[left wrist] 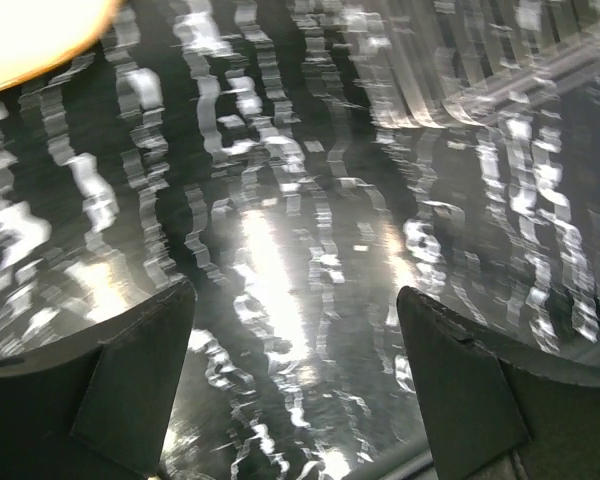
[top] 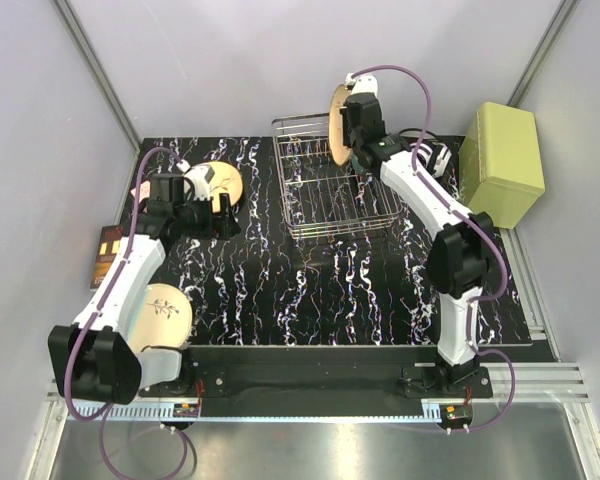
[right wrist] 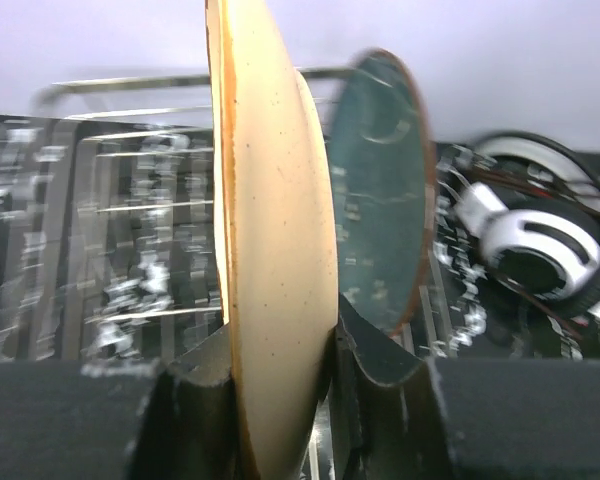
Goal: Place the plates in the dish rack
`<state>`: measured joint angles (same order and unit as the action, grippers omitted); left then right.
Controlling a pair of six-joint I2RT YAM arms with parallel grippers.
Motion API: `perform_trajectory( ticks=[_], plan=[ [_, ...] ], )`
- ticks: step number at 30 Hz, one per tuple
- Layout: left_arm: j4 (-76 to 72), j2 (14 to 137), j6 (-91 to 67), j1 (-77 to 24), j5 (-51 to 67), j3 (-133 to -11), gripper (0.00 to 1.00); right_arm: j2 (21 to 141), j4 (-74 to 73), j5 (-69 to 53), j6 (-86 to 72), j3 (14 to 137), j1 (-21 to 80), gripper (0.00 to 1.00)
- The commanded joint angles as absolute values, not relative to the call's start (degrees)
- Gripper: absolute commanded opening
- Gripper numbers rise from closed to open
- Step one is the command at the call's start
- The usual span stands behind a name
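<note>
My right gripper (top: 352, 138) is shut on a tan plate (top: 337, 124) and holds it upright on edge over the back right of the silver wire dish rack (top: 330, 200). In the right wrist view the fingers (right wrist: 195, 385) clamp this plate's (right wrist: 275, 250) rim, and the dark teal plate (right wrist: 380, 190) stands upright just behind it among the rack wires (right wrist: 130, 180). A second tan plate (top: 225, 182) lies flat at the back left. My left gripper (top: 223, 220) is open and empty just in front of it; the plate's edge (left wrist: 30, 35) shows top left. A third tan plate (top: 164, 312) lies near the left arm's base.
A pale green box (top: 505, 162) stands at the back right. White headphones (top: 436, 158) lie between it and the rack, also in the right wrist view (right wrist: 530, 235). A small brown card (top: 108, 255) lies off the mat's left edge.
</note>
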<state>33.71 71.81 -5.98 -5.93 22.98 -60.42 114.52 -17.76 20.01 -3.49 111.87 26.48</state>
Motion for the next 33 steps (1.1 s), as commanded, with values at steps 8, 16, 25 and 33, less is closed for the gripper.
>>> perform_trajectory(
  ticks=[8,16,25,33],
  plan=[
    [30.67,70.57,-8.88,-5.8,13.71,-57.74,0.87,117.59,-5.98,31.29,-1.15,121.2,25.14,0.0],
    [30.5,71.72,-7.92,-5.8,17.74,-58.1,0.85,122.95,-1.59,30.33,8.69,122.52,24.61,0.0],
    [29.44,71.02,-6.15,-5.45,16.52,-55.99,0.84,129.81,-0.44,31.2,14.94,130.6,23.47,0.0],
    [28.83,72.42,-6.77,-4.66,18.1,-56.25,0.84,129.03,-1.32,31.55,14.59,127.02,23.2,0.0]
  ],
)
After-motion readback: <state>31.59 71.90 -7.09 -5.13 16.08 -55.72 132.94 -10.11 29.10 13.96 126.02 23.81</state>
